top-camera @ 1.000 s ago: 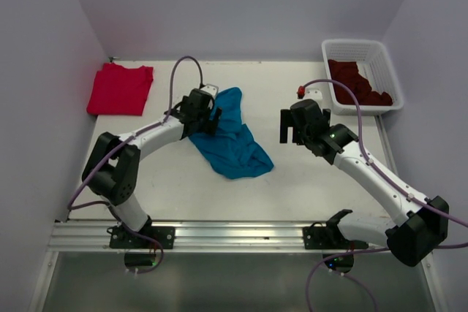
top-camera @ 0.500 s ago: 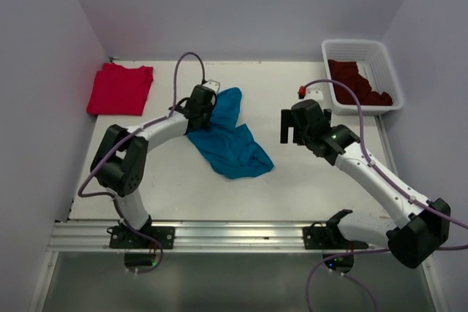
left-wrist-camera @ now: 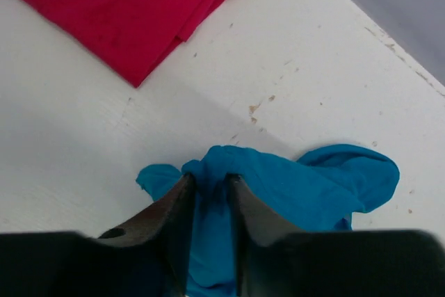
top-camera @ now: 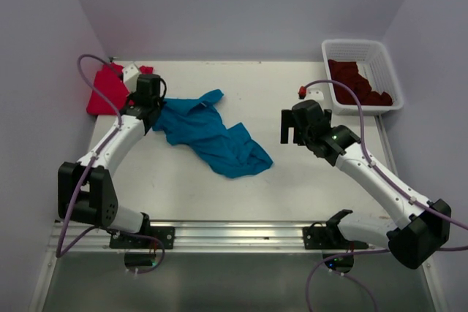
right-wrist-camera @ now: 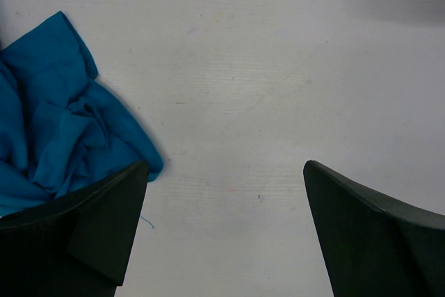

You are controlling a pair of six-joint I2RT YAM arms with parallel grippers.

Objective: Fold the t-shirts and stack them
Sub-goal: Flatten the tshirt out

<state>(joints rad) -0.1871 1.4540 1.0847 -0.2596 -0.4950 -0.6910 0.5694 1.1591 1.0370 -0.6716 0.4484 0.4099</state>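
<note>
A: Hidden from view?
B: Partly, under the left arm (top-camera: 117,140): flat bright red cloth t-shirt (left-wrist-camera: 125,5), far-left corner.
A: Left gripper (left-wrist-camera: 211,184)?
B: Clamped on crumpled teal blue cloth t-shirt (top-camera: 219,140), mid-table.
A: Right gripper (right-wrist-camera: 226,168)?
B: Spread wide, empty, above scuffed white table (top-camera: 307,195); pale walls (top-camera: 241,5) around.

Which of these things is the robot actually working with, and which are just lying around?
Job: teal t-shirt, pinched by the left claw; red t-shirt; maroon t-shirts.
Just lying about: white basket holding the maroon ones. The right claw hovers open, holding nothing.
</note>
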